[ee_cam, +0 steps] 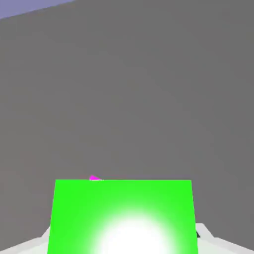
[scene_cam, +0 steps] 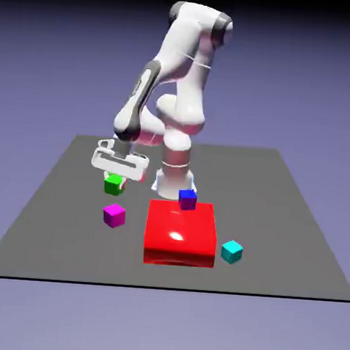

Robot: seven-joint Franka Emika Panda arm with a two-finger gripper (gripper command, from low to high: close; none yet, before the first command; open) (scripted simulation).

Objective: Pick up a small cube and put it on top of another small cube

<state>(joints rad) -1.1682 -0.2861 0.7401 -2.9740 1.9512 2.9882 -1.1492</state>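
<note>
The gripper (scene_cam: 117,175) was clamped on the small green cube (scene_cam: 115,183), which filled the bottom of the hand view and hung clear of the grey table (scene_cam: 58,199), so the pick-up looked done. The small magenta cube (scene_cam: 114,215) sat bare on the table just nearer the camera, near the big red block (scene_cam: 180,233). By my reading, carrying over, lowering and releasing were left.

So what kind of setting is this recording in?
Apparently a rendered simulation, a bare tabletop test scene: a flat grey table, a plain blue-violet backdrop, and glossy toy blocks like the big red block and cyan cube.
</note>
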